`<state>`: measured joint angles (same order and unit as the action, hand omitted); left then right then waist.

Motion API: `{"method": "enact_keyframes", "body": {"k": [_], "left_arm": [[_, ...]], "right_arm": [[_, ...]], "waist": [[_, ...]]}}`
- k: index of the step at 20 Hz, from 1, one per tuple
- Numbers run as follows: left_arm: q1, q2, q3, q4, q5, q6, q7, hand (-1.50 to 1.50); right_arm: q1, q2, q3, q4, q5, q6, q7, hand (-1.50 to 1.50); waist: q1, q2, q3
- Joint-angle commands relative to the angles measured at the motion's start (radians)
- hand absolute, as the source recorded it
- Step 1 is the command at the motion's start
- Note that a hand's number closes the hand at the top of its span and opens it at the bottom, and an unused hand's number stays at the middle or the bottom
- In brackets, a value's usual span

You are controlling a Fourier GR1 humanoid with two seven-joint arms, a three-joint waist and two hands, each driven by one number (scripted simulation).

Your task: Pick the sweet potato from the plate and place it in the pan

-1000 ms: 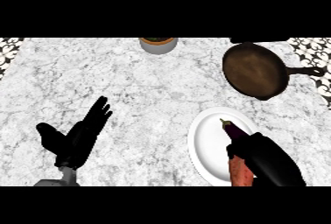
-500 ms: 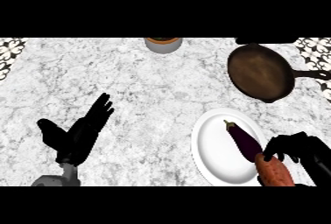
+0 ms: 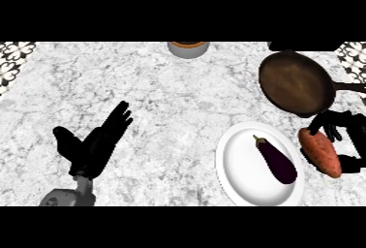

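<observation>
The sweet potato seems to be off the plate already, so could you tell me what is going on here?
The robot's right hand is curled round the sweet potato, which shows just past the right rim of the white plate, between the plate and the dark pan further back. It is not in the pan yet. An eggplant lies on the plate. The left hand rests open at the lower left, holding nothing. A small container stands at the far edge.

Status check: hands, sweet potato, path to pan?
Right robot hand curled on sweet potato, off the plate's right rim. Left robot hand open, resting. Eggplant on plate. Pan empty, nothing between.
</observation>
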<state>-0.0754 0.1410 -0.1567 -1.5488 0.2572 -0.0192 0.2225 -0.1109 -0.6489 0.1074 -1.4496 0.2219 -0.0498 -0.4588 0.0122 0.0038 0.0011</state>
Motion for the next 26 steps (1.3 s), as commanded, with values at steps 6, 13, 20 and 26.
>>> {"method": "enact_keyframes", "body": {"k": [6,13,20,26], "left_arm": [[0.017,0.002,0.020,-0.046,0.024,-0.028,0.015,0.00],[-0.019,-0.069,-0.049,-0.003,-0.062,0.034,-0.001,0.00],[-0.028,-0.041,-0.024,-0.001,-0.031,-0.015,0.003,0.00],[-0.062,-0.058,-0.046,0.014,-0.041,-0.023,-0.002,0.00]], "right_arm": [[-0.365,0.127,-0.092,0.546,0.116,-0.152,-0.180,1.50],[-0.606,0.182,-0.217,0.913,0.098,-0.276,-0.261,1.50],[-0.699,0.147,-0.284,1.146,0.092,-0.297,-0.398,1.50],[-0.761,0.084,-0.190,1.279,0.224,-0.335,-0.219,-1.50]], "waist": [[0.023,0.004,0.001],[0.042,0.015,0.002],[0.064,0.027,0.004],[0.104,0.046,0.002]]}}
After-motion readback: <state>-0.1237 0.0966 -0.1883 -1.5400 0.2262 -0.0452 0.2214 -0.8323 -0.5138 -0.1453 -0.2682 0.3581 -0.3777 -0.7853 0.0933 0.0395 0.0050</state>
